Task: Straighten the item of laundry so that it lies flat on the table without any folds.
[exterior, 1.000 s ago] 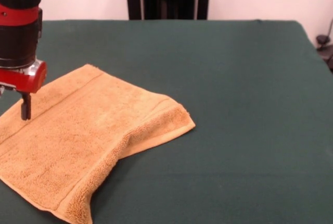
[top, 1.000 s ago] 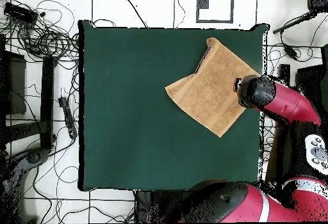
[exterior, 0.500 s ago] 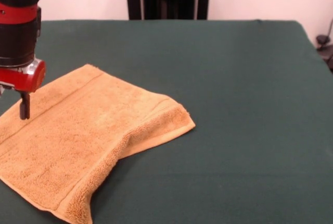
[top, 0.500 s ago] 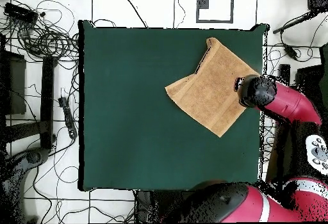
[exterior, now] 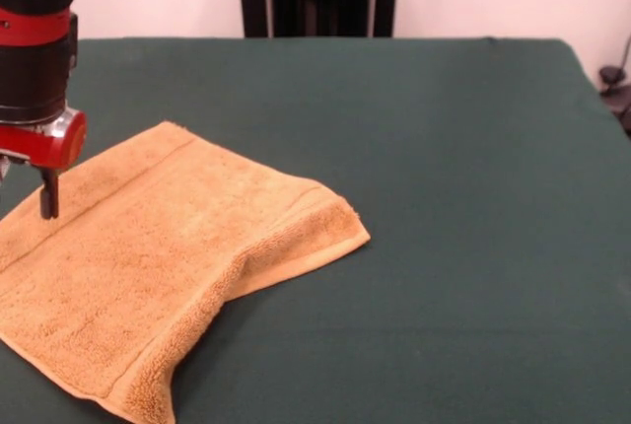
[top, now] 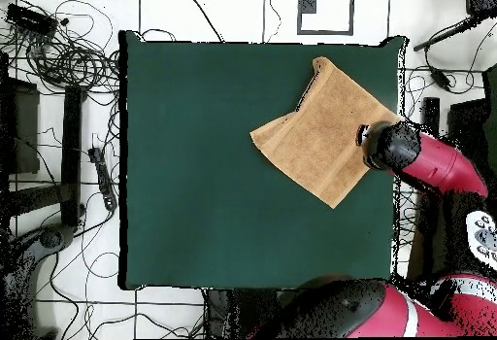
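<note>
I have the gripper [exterior: 46, 202] at the far left of the front view, hanging below the red and black arm [exterior: 35, 59], and only one dark fingertip shows there, so I cannot tell whether the hand is spread or pressed together. That tip sits over the left part of the towel [exterior: 168, 261], just at its woven band, and I cannot say whether it touches the cloth or hovers just above it. Moving right, the towel lies on the left near part of the table [exterior: 444, 197], mostly spread but not flat: its right-hand side is doubled over into a thick fold that runs from the right corner down toward the near edge of the picture, where a rumpled edge stands up a little. A flat band shows along the far-left edge and another near the bottom edge. In the overhead view the towel [top: 320, 132] sits as a tilted square near one corner of the table [top: 194, 161], with the arm's end [top: 393, 147] over the towel's edge next to the table's side. I see no containers on the table; right of the towel there is only green cloth. Off the table, the overhead view shows cables [top: 58, 35] on the floor.
</note>
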